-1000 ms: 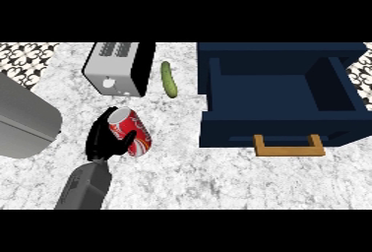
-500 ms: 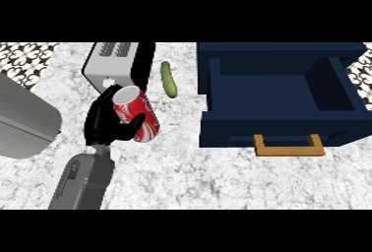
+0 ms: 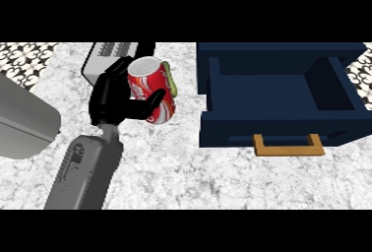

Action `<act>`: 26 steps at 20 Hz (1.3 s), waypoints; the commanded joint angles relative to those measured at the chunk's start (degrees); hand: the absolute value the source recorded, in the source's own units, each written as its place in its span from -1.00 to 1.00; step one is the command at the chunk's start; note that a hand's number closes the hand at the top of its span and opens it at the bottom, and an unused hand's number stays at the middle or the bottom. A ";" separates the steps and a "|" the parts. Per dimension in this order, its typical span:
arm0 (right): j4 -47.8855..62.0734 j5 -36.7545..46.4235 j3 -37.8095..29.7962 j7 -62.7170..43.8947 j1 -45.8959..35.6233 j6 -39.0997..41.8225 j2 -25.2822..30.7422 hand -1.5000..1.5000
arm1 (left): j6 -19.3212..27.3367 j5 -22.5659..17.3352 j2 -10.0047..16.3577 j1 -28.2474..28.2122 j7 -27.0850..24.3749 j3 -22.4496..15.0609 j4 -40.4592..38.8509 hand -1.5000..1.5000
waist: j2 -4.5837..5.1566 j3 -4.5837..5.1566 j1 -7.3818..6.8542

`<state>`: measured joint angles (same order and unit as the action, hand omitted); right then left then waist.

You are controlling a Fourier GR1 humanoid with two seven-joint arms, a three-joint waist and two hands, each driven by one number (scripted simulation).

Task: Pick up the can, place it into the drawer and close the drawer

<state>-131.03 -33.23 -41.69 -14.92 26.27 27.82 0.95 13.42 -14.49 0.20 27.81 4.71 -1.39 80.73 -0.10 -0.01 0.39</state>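
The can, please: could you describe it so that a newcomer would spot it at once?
Find the open navy drawer at the right. Left of it, the black left hand curls round the can. It alone is red with a silver top; the cucumber behind it is green, the toaster pale.

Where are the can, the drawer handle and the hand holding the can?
can (image 3: 144, 85), head view, on its red side wall.
drawer handle (image 3: 288, 151), head view, on the orange crossbar.
left hand (image 3: 110, 103), head view, on the black palm curled round the can.
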 commanded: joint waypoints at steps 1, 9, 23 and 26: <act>1.28 -0.74 -2.02 1.38 0.82 2.01 -0.82 -1.00 | 2.90 1.62 2.17 5.36 6.72 0.38 3.50 1.00 | -0.04 -0.02 0.10; 1.90 0.37 -0.67 -0.86 -2.58 -0.84 1.76 -1.00 | 9.13 2.94 -0.19 17.78 8.50 -1.33 -4.98 1.00 | 0.08 -0.01 0.20; 0.12 1.94 1.96 -1.65 -3.77 -1.47 0.66 -1.00 | 22.20 -5.45 -0.20 36.22 5.07 -10.84 -21.91 1.00 | 0.27 -0.02 1.09; -1.16 -0.05 1.41 -0.11 0.56 0.68 -0.92 -1.00 | 21.58 -5.83 -0.20 39.87 4.82 -8.36 -25.71 1.00 | 0.18 -0.02 1.21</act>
<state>-131.80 -32.72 -39.80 -15.17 25.55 27.54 0.39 33.43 -18.97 0.00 63.54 9.59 -9.12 58.58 0.13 -0.02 1.56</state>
